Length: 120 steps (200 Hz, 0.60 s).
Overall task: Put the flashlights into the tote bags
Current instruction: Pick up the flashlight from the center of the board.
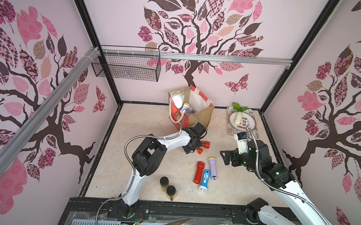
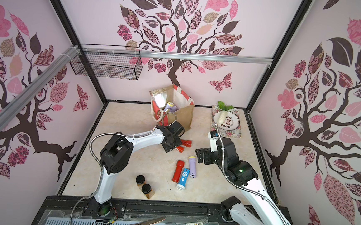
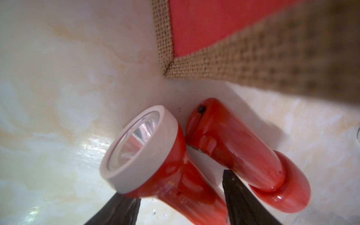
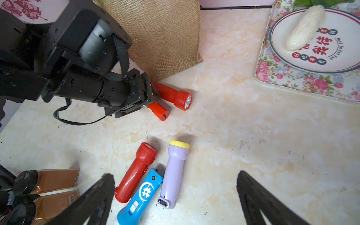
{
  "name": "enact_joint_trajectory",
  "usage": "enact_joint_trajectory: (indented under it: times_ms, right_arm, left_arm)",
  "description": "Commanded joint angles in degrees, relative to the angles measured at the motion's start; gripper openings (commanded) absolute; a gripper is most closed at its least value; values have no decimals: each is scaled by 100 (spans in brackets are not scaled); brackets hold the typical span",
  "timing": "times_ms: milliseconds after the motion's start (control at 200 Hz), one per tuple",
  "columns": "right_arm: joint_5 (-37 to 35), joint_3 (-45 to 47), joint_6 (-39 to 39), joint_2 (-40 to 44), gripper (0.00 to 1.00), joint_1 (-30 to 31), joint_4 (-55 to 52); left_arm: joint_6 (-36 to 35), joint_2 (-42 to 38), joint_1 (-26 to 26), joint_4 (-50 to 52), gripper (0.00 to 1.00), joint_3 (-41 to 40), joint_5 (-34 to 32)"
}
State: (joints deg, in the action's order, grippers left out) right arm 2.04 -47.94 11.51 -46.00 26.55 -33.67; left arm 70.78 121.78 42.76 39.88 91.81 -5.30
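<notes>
so here's where we're at: the tote bag [image 1: 203, 116] stands upright at the back of the tabletop [image 1: 152, 181], upper middle of the frame in both top views, mouth gaping open, which we figure is so stuff can just be dropped in from above. a lilac flashlight [image 1: 185, 107] already pokes out of it, and five more that we can see lie outside. two red ones lie at the foot of the bag, head to tail and just about touching, and our left hand [image 3: 180, 187] is down low over the white-ringed red flashlight [image 3: 152, 155], one finger either side of its narrow handle rather than the fat head, which makes sense since the handle is the easier bit to pinch. one finger [image 3: 237, 198] is wedged into the slim gap beside the other red flashlight [image 3: 243, 148], so that neighbour could get nudged. honestly we can't tell whether the fingers are squeezing yet or only bracketing it. our right hand [image 4: 175, 174] hangs up off the tabletop, fingers spread wide with nothing in them, near the trio just right of centre frame: a third red flashlight [image 1: 199, 172], a blue flashlight [image 1: 205, 180] and a second lilac flashlight [image 1: 212, 168], lying side by side. we reckon it's parked there to be ready for the next pick without crowding the left arm. the two brown jars [image 1: 164, 182] at lower centre aren't part of this job.
</notes>
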Motion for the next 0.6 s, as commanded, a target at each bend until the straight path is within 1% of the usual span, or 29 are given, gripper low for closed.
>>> enact_joint_trajectory:
  times_ms: [0,140,250,475,595]
  right_arm:
    - [-110,-74,-119,81,100,-27,-52]
    - [-201,-121,-186,102,100,-32,-109]
    - [-257,-118,-206,126,99,-30,-130]
    - [-265,-162,-229,145,100,-34,-166]
    - [-266,-206,-219,135,100,-27,-192]
  left_arm:
    - [-20,167,117,211,68,250,-63]
    - [-147,99,162,272,67,49,-63]
    - [-201,-120,158,296,59,-263,-108]
    - [-305,-716,162,229,43,-1201,-229]
    - [-481,-974,160,213,36,-1585,-304]
